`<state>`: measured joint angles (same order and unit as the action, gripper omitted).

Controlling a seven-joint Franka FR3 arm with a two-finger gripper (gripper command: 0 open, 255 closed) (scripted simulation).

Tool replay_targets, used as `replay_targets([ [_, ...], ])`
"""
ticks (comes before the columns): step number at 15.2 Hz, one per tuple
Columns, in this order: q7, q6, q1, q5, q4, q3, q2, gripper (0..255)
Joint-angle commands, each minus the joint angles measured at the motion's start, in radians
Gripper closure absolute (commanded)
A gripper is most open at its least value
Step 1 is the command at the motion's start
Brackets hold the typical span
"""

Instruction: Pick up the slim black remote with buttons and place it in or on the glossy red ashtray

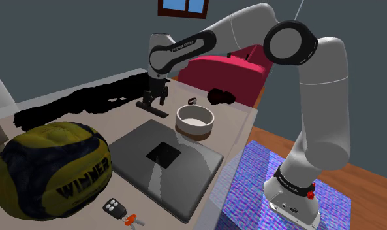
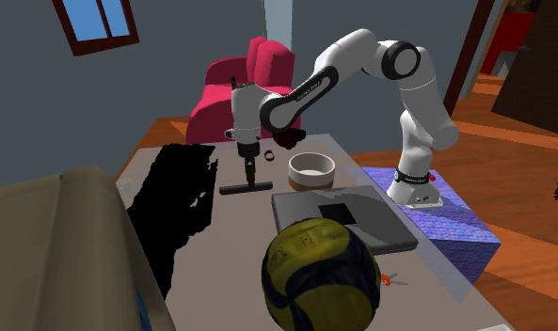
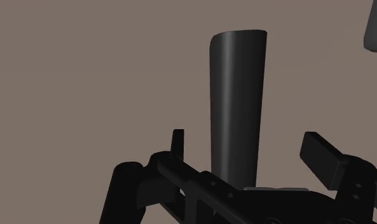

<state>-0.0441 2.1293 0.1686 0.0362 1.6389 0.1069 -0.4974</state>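
A: Claw [image 1: 154,102] state?
B: Fingers [image 3: 320,153] apart, one each side of the remote [image 3: 238,108]. Neither touches it in wrist view, so not held.
A: Remote where exactly?
B: Flat on table [image 1: 120,121], directly under claw, running lengthwise betw. the fingers.
A: Ashtray [image 1: 221,97]?
B: Well apart from claw, beyond the bowl [image 1: 195,121]. Looks v. dark, nearly black w/ a red tint.
A: Anything else?
B: Laptop [image 1: 166,163] and ball [image 1: 51,170], both farther from claw than the bowl.
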Motion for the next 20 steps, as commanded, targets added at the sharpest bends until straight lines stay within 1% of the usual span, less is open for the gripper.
replay_targets([
  [1, 0.0, 0.023, 0.002, -0.001, 0.006, 0.0, -0.016, 0],
  [9, 0.0, 0.029, 0.002, -0.001, 0.009, 0.0, -0.02, 0],
  [10, 0.0, 0.029, 0.002, -0.001, 0.009, 0.0, -0.02, 255],
  [19, 0.0, 0.029, 0.002, -0.001, 0.009, 0.0, -0.02, 255],
  [20, -0.001, 0.018, 0.002, -0.001, 0.005, 0.0, -0.013, 255],
])
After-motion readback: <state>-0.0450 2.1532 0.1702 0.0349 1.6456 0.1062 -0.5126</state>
